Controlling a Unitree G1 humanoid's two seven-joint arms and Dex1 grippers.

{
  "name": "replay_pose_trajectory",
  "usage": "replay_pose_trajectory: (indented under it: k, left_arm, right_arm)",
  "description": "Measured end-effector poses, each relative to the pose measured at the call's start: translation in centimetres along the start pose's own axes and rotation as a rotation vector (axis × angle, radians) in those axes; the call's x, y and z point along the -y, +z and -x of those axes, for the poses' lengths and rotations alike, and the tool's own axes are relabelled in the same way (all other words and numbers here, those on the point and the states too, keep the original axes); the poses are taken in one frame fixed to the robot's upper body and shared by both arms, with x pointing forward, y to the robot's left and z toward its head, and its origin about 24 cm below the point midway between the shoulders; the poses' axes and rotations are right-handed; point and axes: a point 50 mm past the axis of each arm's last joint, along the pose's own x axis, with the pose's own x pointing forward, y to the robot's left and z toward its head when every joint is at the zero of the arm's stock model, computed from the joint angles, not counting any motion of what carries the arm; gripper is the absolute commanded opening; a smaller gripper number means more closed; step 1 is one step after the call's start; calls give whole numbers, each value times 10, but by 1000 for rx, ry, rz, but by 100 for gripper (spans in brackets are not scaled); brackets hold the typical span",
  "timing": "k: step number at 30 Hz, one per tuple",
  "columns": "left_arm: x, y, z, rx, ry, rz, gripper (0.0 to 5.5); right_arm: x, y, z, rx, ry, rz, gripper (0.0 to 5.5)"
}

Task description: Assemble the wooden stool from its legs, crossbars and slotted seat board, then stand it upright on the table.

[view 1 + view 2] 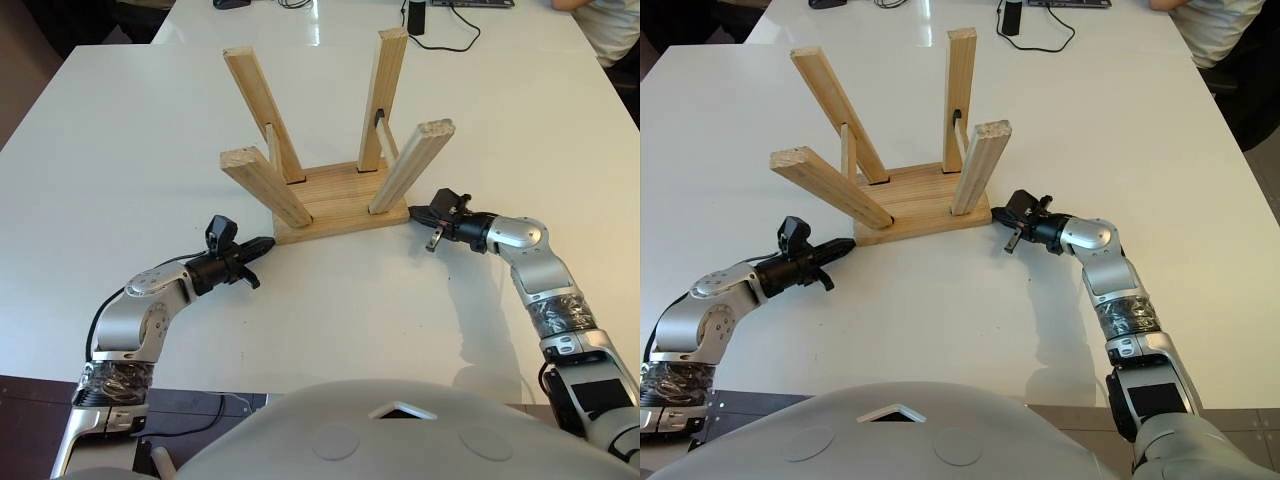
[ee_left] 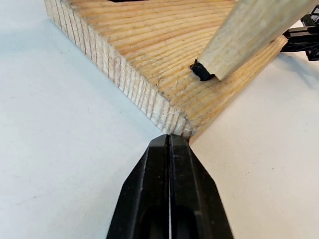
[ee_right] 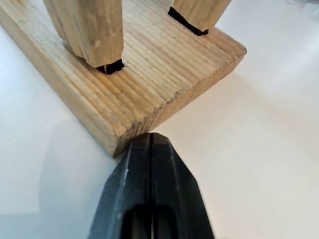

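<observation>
The stool [image 1: 335, 150] lies upside down in the middle of the white surface [image 1: 120, 150]. Its seat board [image 1: 335, 205] rests flat, and four legs [image 1: 265, 185] stand up out of the slots, splaying outward. Thin sticks between the near and far legs on each side look like crossbars [image 1: 272, 150], though they are partly hidden.

The left hand [image 1: 262, 245] lies low at the board's near-left corner. Its fingers [image 2: 169, 199] are clenched together with nothing between them, and the tip is right at the corner edge, possibly touching it. The right hand [image 1: 415, 212] is at the near-right corner, also clenched and holding nothing. Its tip [image 3: 149, 142] is just beside the wood, below the slot that holds the near-right leg [image 3: 92, 30].
</observation>
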Motion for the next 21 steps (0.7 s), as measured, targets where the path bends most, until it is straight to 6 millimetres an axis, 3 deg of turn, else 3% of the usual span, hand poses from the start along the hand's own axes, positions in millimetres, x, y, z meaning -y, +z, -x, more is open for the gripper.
replay_pose_trajectory:
  k: [11,21]
  left_arm:
    - [-15,8,3,52,70,37,2]
    - [-3,12,-17,42,10,-11,2]
  right_arm:
    - [3,-4,3,-7,-16,22,0]
    - [5,-3,1,-14,-4,35,0]
